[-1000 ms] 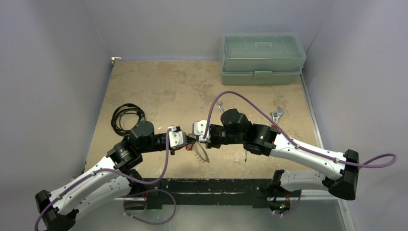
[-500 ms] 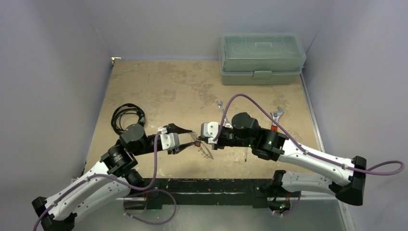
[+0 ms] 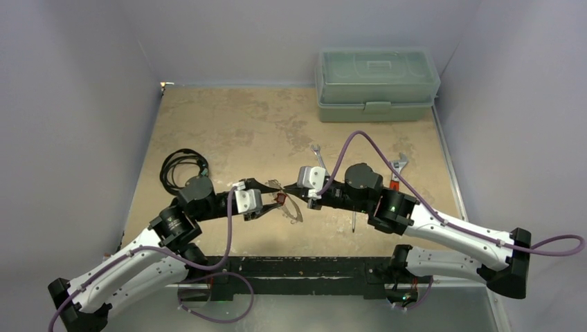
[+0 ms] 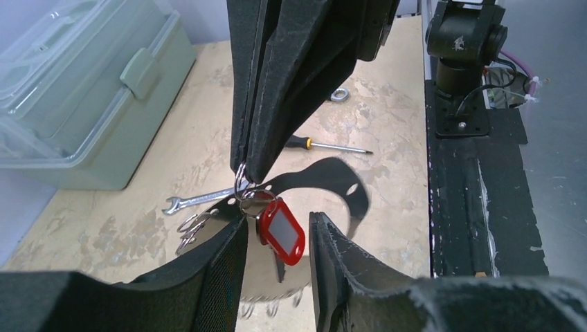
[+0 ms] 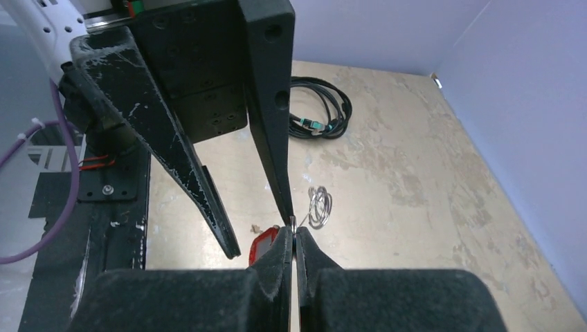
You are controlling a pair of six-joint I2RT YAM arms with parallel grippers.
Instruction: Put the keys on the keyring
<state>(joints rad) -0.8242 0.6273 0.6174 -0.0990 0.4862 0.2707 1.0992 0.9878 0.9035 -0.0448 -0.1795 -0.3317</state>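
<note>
- Small red plastic key tag [image 4: 280, 232], pale grey label window.
- Thin silvery metal keyring [image 3: 296, 216] (shiny).
- Translucent pale green plastic toolbox [image 3: 377, 84].
- Tan bench [image 3: 235, 124], mottled with darker blotches.
- Coiled black cable [image 3: 181, 166] (teal-green plug).
- White robot arms [image 3: 131, 266], black joints, purple wiring [image 3: 360, 138].

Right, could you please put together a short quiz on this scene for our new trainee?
1. True or false: the left hand is clamped shut on the red tag.
2. Which one pinches the keyring: A) the left hand, B) the right hand, C) neither?
3. What stands at the far right corner of the table?

Key
1. False. Its jaws stand apart, with the tag hanging between them.
2. B. Its jaws are closed on the thin metal ring.
3. The green toolbox, with its lid down.
</note>
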